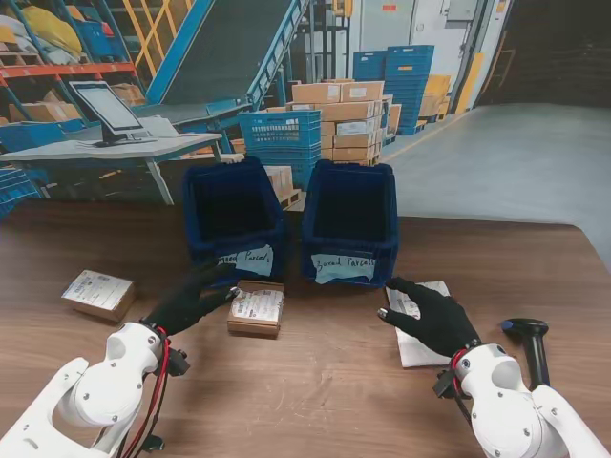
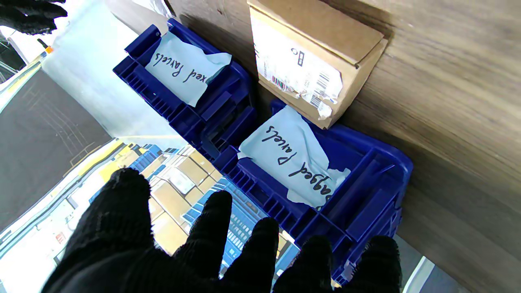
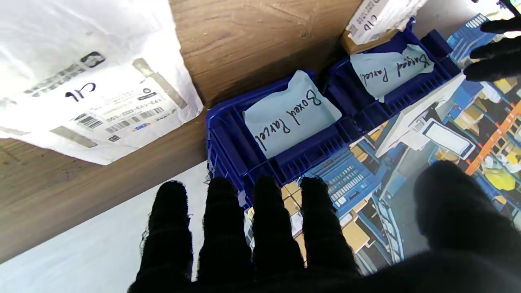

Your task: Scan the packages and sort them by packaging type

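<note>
Cardboard box (image 1: pixel 256 311) lies just off the left hand (image 1: pixel 189 298) fingertips, label up for scanning; white poly bag (image 1: pixel 417 334) sits under the right hand (image 1: pixel 431 317). Both hands splayed, holding nothing. Scanner (image 1: pixel 531 343) just right of the right hand.

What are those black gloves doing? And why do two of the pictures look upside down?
The gloves are a robot's two hands. The left hand and right hand are both open, holding nothing. One camera looks down from above; the other two sit on the wrists, so their pictures flip. On the wooden table stand two blue bins, one labelled for bagged parcels, one for boxed parcels. A cardboard box lies by the left hand, another box farther left, a white bag parcel under the right hand, and a black scanner at the right.
</note>
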`<act>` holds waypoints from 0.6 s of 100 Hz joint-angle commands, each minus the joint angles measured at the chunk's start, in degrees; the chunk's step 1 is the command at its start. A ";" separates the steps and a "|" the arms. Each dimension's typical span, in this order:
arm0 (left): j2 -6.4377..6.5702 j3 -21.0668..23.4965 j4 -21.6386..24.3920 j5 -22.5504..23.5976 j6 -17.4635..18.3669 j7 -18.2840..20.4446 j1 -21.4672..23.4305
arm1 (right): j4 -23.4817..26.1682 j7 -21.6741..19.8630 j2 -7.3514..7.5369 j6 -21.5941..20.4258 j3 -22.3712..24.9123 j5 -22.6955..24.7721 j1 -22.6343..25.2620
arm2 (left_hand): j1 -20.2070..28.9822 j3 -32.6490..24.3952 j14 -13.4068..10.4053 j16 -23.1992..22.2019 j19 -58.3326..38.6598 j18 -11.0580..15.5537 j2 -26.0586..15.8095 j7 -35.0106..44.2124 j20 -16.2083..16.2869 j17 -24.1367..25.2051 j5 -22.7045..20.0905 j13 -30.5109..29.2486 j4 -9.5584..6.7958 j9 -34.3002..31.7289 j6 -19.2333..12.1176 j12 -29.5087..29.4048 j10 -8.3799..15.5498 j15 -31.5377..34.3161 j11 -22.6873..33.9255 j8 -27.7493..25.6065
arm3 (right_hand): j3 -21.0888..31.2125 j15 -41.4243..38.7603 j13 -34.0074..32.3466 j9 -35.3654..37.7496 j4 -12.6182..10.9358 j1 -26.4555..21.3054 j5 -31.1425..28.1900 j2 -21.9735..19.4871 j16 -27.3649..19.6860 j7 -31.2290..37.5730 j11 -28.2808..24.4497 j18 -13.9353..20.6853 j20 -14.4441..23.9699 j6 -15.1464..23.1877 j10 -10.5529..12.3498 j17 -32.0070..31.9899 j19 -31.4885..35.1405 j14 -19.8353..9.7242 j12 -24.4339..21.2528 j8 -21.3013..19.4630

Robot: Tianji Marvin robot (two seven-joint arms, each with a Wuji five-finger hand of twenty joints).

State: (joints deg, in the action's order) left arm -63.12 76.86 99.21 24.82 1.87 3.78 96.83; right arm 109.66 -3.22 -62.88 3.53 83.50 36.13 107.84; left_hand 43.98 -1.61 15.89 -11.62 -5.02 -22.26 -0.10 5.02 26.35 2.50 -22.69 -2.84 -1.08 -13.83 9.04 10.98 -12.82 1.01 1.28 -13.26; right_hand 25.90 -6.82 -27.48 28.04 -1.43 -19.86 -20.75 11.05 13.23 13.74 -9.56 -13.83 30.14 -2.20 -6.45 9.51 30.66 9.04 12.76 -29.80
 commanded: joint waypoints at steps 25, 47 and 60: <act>-0.12 0.30 0.38 -0.39 0.91 0.87 0.34 | -3.16 -10.33 2.36 -6.01 1.41 4.64 -1.12 | 2.06 1.93 0.98 -0.74 -0.91 -0.79 -2.76 0.42 0.87 0.04 -0.09 -0.83 -0.58 -0.15 0.21 0.41 0.07 0.02 -0.88 -0.62 | 3.15 1.49 4.34 -7.18 0.69 -3.31 5.56 4.33 0.09 -2.10 0.40 0.81 0.90 -1.56 -0.95 -2.79 -1.38 -1.23 -0.18 -0.17; -0.14 -0.06 -0.19 -0.77 1.83 0.76 -0.21 | -6.07 -11.59 2.89 -7.46 1.64 8.06 -2.09 | 2.06 1.93 0.97 -0.75 -0.92 -0.81 -2.79 0.34 0.87 0.04 0.09 -0.82 -0.58 -0.02 0.22 0.39 0.18 0.02 -0.91 -0.60 | 3.89 1.60 5.20 -9.00 0.36 -2.22 6.69 5.03 0.02 -2.61 -0.15 1.10 1.22 -2.41 -1.17 -3.04 -1.54 -1.38 0.14 -0.65; -0.12 -0.12 -0.34 -0.90 2.18 0.86 -0.32 | -7.39 -10.01 2.87 -6.99 1.02 11.77 -2.56 | 2.01 1.94 0.99 -0.74 -0.93 -0.82 -2.81 0.35 0.88 0.03 0.09 -0.81 -0.58 -0.01 0.20 0.39 0.08 0.02 -0.91 -0.60 | 4.08 1.55 5.35 -9.64 0.49 -2.04 6.88 5.21 -0.02 -2.78 -0.89 1.25 1.34 -2.63 -1.46 -3.19 -1.70 -1.44 0.36 -0.93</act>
State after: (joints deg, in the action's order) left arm -63.11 76.98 98.71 24.13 3.77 3.72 96.42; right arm 102.91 -13.07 -59.93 -3.86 84.89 47.25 105.17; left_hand 43.98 -1.61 15.89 -11.63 -5.02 -22.26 -0.10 5.02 26.35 2.50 -22.69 -2.84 -1.09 -13.83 9.04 10.98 -12.82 1.01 1.28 -13.27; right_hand 29.56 -5.62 -23.07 20.07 -1.43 -21.83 -16.21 14.84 13.24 11.85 -9.67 -12.86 30.72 -3.85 -6.45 6.78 30.20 8.80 12.78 -30.24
